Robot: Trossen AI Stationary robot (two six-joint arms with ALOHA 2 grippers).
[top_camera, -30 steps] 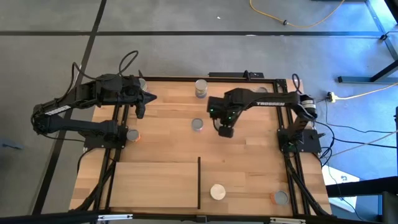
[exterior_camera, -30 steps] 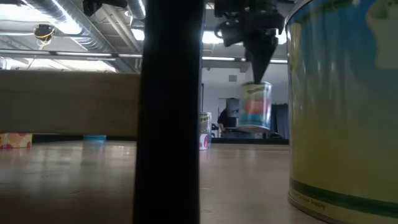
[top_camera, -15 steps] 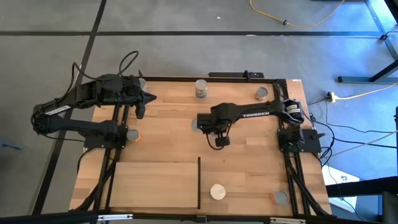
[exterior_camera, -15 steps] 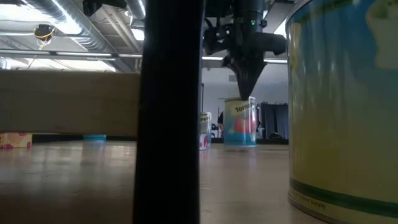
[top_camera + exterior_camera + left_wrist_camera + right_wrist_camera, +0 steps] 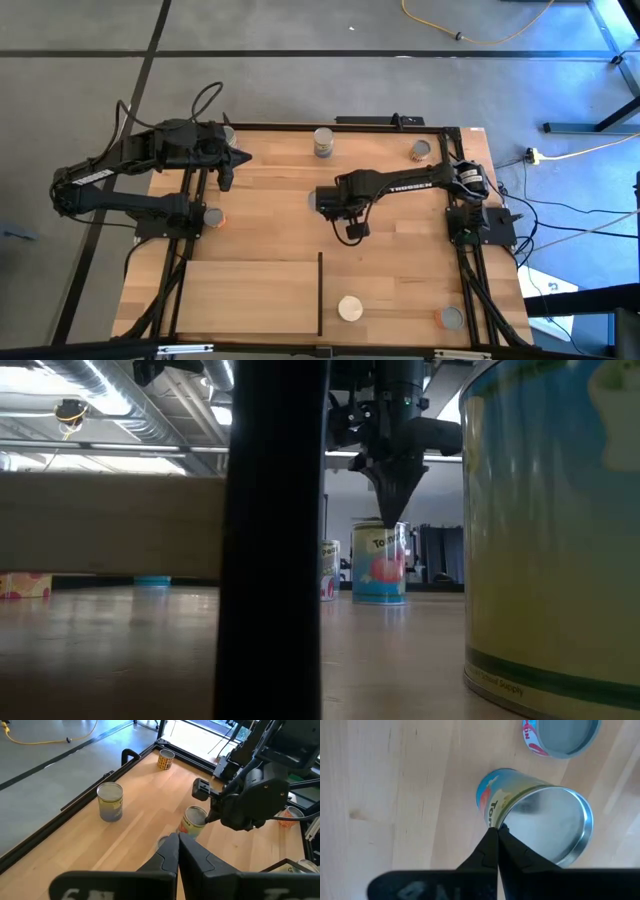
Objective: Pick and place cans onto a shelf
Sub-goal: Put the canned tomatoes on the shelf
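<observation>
Placing: the right claw (image 5: 388, 518) holds the rim of a blue-labelled can (image 5: 379, 563) standing upright near the middle of the counter (image 5: 270, 200).
Right claw state: fingers pressed together, tips at the can's top edge, pinching its thin rim.
Left claw (image 5: 243, 156): waiting by the far left corner, also pressed together.
Step in hand: setting down this can, I'd say; already grasped.
Next move: the fingers must spread to let go of the can's rim, then rise clear.
Shelf (image 5: 250, 296): lies at the near edge, well apart from this can; another can (image 5: 349, 308) sits just beyond its black divider (image 5: 319, 292).
</observation>
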